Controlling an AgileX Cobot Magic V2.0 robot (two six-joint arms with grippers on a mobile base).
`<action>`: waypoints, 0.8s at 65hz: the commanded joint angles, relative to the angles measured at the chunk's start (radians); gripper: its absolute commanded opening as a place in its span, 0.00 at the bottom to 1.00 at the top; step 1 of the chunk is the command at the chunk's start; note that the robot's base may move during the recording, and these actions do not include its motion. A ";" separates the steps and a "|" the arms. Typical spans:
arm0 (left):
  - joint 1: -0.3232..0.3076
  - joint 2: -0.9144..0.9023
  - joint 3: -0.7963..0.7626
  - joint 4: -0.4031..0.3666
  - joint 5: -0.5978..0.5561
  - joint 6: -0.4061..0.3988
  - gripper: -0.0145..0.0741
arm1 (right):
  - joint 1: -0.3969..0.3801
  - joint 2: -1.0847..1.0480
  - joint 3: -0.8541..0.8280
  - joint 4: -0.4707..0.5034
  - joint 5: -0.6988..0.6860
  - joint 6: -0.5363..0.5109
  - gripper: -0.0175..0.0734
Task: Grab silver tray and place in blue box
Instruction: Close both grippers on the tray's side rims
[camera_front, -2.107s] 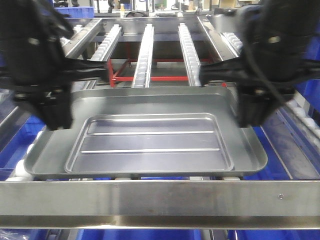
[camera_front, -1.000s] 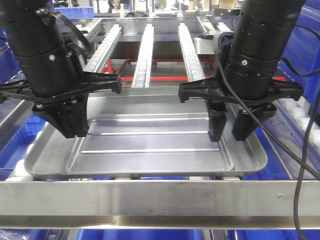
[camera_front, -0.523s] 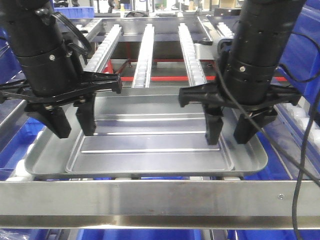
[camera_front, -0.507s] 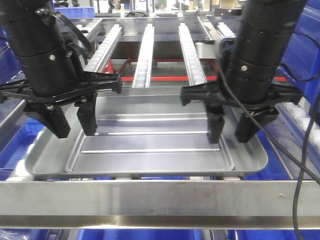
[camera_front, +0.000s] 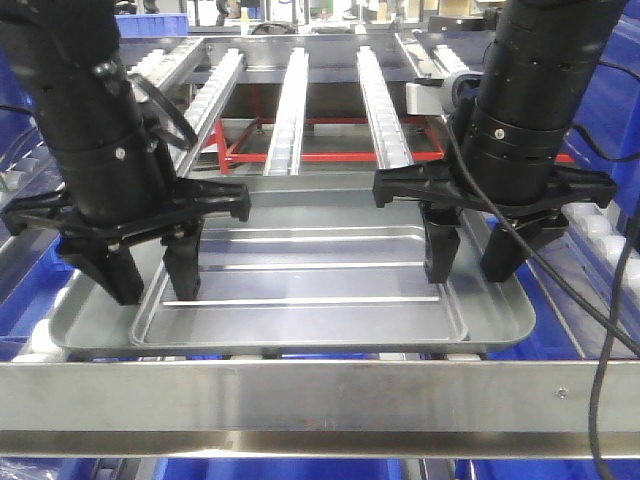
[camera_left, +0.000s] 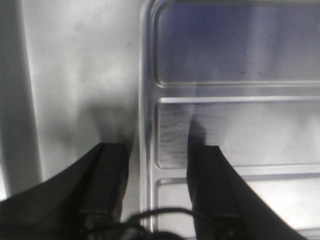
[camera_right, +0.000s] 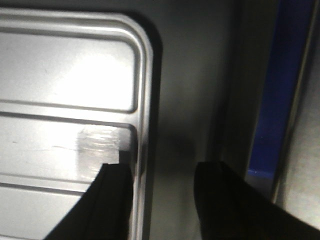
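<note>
The silver tray lies flat on the roller rack, with two long ridges in its recessed centre panel. My left gripper is open and low over the tray's left side. Its fingers straddle the step between the flat margin and the panel, shown in the left wrist view under the gripper. My right gripper is open too, astride the panel's right edge, seen under the gripper in the right wrist view. Neither grips anything. Blue box walls show beside the rack.
A wide steel crossbar runs across the front, just below the tray. Three roller rails stretch away behind it, with a red frame underneath. More blue bins flank the right side; a blue strip shows past the tray's right rim.
The left gripper went from shut to open, then dropped lower onto the tray's left side. The right gripper shifted slightly left and lower. The tray has not moved.
</note>
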 joint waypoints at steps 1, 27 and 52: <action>-0.007 -0.033 -0.024 0.003 -0.027 0.003 0.41 | -0.004 -0.039 -0.032 -0.006 -0.046 -0.005 0.65; -0.005 -0.022 -0.024 -0.002 -0.031 -0.010 0.41 | -0.004 -0.025 -0.032 -0.006 -0.054 -0.005 0.61; -0.005 -0.022 -0.024 -0.002 -0.033 -0.016 0.41 | -0.004 -0.025 -0.032 -0.006 -0.049 -0.005 0.61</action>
